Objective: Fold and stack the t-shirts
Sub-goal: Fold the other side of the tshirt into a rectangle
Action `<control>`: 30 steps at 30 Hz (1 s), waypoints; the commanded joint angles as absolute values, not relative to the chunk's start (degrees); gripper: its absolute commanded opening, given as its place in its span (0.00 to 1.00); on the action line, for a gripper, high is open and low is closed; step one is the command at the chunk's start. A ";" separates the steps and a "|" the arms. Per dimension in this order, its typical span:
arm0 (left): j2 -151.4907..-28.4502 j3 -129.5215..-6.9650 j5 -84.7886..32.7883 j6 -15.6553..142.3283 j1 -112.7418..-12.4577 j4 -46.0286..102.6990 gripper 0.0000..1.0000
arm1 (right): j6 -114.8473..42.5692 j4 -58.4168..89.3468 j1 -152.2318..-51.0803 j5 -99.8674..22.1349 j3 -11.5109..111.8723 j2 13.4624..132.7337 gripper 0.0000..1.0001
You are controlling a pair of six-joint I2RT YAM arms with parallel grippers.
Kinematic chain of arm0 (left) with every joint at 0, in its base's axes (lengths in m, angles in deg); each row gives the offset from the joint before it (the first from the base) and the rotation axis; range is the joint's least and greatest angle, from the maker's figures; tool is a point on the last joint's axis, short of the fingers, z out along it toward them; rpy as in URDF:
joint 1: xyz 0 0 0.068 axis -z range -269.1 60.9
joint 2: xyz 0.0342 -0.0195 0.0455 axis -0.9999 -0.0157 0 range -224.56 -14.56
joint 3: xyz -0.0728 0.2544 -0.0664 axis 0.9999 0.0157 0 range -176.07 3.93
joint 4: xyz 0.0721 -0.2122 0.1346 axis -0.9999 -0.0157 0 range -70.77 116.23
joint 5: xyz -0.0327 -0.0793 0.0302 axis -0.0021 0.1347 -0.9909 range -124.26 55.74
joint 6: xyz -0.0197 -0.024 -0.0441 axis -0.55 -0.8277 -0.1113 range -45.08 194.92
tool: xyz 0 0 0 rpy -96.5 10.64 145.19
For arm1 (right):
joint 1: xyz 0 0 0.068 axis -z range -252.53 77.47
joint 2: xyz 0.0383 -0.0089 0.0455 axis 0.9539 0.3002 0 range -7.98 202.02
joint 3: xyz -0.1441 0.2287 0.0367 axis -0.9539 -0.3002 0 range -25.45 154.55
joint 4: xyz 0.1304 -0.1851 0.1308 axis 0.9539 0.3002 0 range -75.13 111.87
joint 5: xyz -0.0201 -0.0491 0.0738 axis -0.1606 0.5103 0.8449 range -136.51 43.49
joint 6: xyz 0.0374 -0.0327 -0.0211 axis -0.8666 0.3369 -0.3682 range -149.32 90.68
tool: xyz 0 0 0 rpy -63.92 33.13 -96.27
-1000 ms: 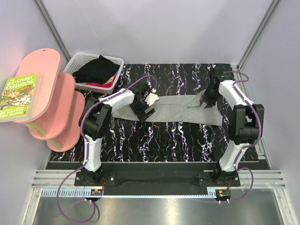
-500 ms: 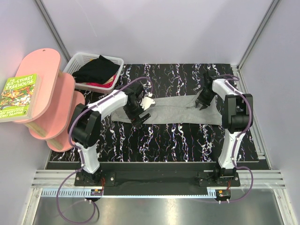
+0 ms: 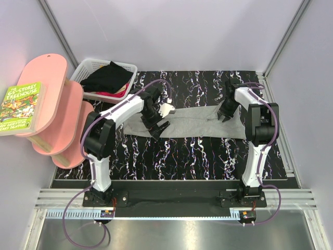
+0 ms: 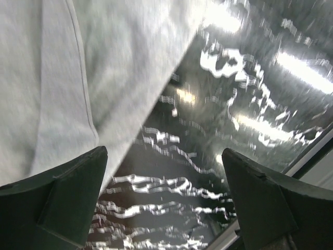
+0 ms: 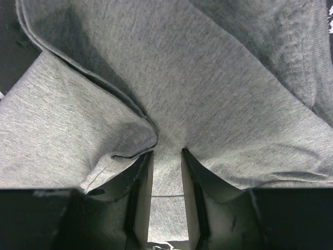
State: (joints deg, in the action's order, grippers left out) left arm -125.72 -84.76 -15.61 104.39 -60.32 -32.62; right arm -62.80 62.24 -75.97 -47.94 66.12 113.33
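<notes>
— Two claws: which one has cloth?
— Neither. The right gripper's fingers are partly open on the grey t-shirt (image 5: pixel 208 94), at the shirt's right end. Creases fan out from that spot, so I read it as an anchor for a fold.
— And the left gripper (image 4: pixel 162 153)?
— Fingers wide apart, nothing between them, poised over the shirt's near edge on the left, where cloth gives way to the marbled table (image 3: pixel 182 156). My guess is that it is lining up on that hem so both ends can lift together.
— Where does the shirt lie?
— It is stretched as a long band across the table's middle, left to right. The black t-shirt (image 3: pixel 106 77) is heaped in the white basket (image 3: pixel 80 70) at the far left, not yet folded.
</notes>
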 commanded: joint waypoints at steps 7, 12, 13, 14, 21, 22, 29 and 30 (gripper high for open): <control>-133.83 -89.59 -10.62 104.01 -60.80 -35.12 0.99 | -62.37 62.15 -76.13 -49.41 66.30 112.69 0.35; -133.92 -89.59 -12.02 104.01 -61.50 -34.94 0.99 | -62.37 62.07 -76.05 -49.15 66.30 112.78 0.35; -133.92 -89.85 -12.37 103.92 -61.85 -34.85 0.99 | -62.46 62.07 -76.04 -49.06 66.30 112.78 0.35; -133.92 -89.94 -13.16 103.75 -62.03 -34.77 0.99 | -62.37 61.98 -76.13 -49.14 66.22 112.87 0.35; -135.93 -94.15 -19.14 104.36 -66.24 -34.15 0.99 | -61.76 61.45 -76.04 -50.02 65.07 112.60 0.34; -136.55 -94.59 -19.58 104.45 -67.73 -34.06 0.99 | -61.76 61.45 -76.04 -49.94 64.90 112.52 0.34; -140.25 -99.61 -25.64 104.45 -72.92 -33.36 0.99 | -61.76 60.84 -75.96 -49.85 64.11 112.08 0.33; -139.99 -100.22 -26.26 104.45 -73.10 -33.18 0.99 | -61.84 60.75 -75.96 -49.85 64.02 112.08 0.33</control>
State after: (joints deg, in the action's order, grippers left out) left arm -139.88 -96.87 -21.51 104.26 -71.62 -33.78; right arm -62.56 61.65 -75.95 -48.35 65.37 113.16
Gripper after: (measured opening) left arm 0.985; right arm 0.328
